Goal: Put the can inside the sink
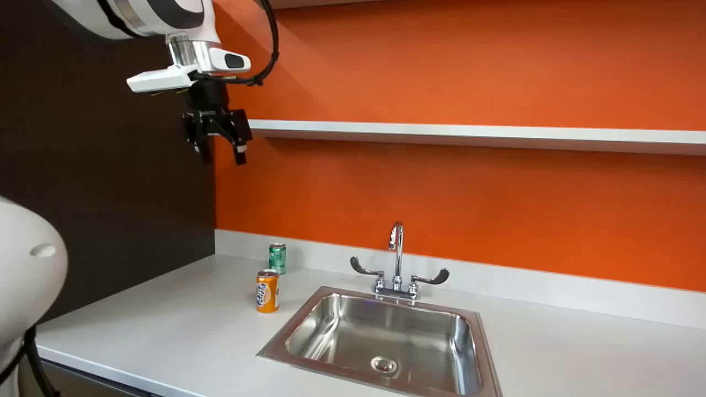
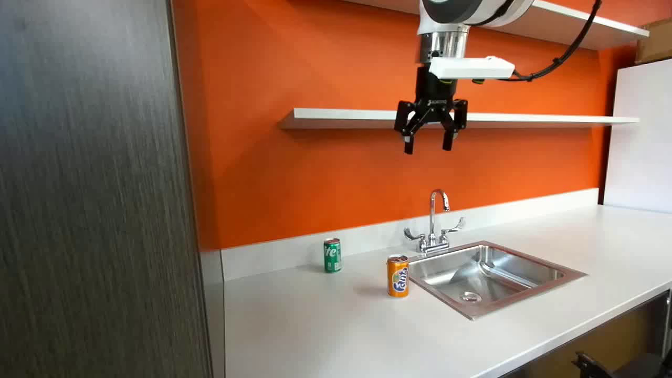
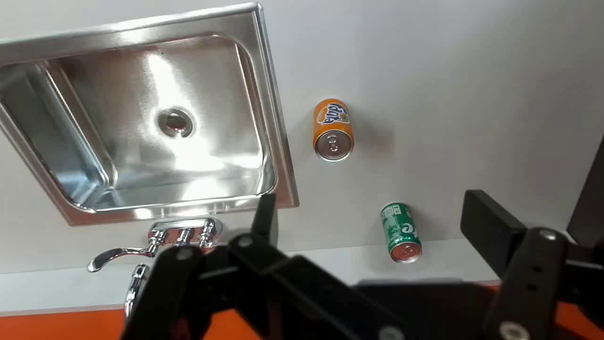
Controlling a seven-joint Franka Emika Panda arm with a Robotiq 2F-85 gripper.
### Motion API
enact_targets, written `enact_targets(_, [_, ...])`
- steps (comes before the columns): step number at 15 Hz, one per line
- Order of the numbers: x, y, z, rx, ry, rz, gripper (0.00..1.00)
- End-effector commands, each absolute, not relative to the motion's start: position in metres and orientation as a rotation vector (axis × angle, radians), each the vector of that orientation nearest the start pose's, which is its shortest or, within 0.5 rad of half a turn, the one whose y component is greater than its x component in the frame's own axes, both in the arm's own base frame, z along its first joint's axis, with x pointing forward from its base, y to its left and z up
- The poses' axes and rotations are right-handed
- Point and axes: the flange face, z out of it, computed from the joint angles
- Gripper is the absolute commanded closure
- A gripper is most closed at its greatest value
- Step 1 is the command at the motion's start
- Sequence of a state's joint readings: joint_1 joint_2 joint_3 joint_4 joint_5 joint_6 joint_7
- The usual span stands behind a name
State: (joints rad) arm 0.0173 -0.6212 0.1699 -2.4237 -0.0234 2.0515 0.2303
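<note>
The wide, empty pincer point(image 2: 428, 148) should be centred over the orange can point(image 3: 333, 130), upright on the desk point(image 3: 448, 118) near the wrist view's middle, right of the sink point(image 3: 212, 104), before lowering straight down

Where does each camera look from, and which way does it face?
In an exterior view, the camera sits raised in front of the sink, facing the orange wall; arm and open gripper show at left.
In an exterior view, it sits apparently near the dark panel, looking obliquely across the counter; arm and gripper show at top.
Wrist view: at the arm's end, looking down at the orange can and green can; fingers enter from below.
All three share sink and cans; both exterior views, the lower shelf.
</note>
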Motion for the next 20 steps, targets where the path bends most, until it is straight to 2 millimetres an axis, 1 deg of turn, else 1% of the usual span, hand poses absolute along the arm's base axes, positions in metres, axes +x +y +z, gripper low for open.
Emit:
enact_targets(1, [0.381,0.08,0.545,-3.185,0.086,-0.416,0.0])
enact_targets(10, [0.401,0.076,0.54,-3.191,0.108,-0.286,0.0])
enact_targets(17, [0.431,0.077,0.532,-3.199,0.118,-0.229,0.0])
enact_targets(20, [0.446,0.076,0.519,-3.198,0.135,-0.186,0.0])
